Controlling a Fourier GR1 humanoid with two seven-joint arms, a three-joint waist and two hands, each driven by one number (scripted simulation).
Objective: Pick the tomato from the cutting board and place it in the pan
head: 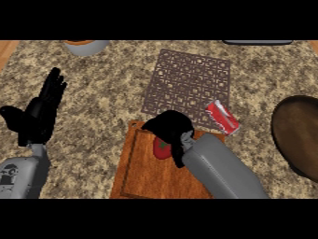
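A red tomato [162,148] lies on the wooden cutting board [144,175] at the lower middle, mostly hidden under my right hand [169,125]. That hand is curled over the tomato from above, fingers bent around it. Only the tomato's left side and a bit of green stem show. The dark brown pan [307,137] sits at the right edge of the counter, well to the right of the board. My left hand [41,112] rests open at the left, fingers pointing up, away from the board.
A red can [223,116] lies on its side just right of the board's top corner, between the board and the pan. A brown patterned mat [189,81] lies behind the board. A grey bowl [87,46] stands at the back left.
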